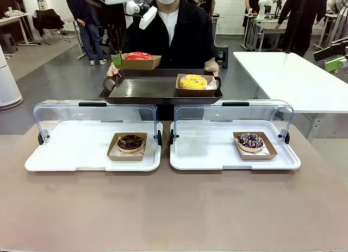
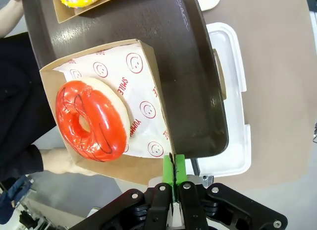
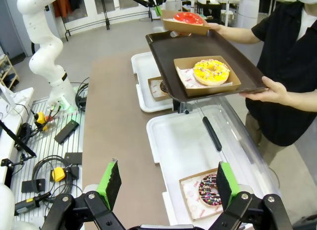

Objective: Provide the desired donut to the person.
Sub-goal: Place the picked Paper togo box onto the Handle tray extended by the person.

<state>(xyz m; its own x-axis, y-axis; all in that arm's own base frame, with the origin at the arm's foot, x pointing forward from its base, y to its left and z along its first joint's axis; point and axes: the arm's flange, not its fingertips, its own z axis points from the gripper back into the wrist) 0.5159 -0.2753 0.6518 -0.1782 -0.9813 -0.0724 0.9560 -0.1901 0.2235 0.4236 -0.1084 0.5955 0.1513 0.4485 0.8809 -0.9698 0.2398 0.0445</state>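
The left gripper [image 2: 173,166] pinches the paper tray [image 2: 143,66] holding the red donut [image 2: 92,120] over the person's [image 1: 182,35] dark tray [image 1: 152,89], far left corner. The right gripper [image 3: 168,183] gapes wide; the person's head is cut off.

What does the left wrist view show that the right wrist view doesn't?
Left wrist only: the smiley-print liner in the red donut's paper tray. Right wrist only: the open right hand above the sprinkled chocolate donut in its white case. Both: the red donut, yellow donut and the person's brown tray.
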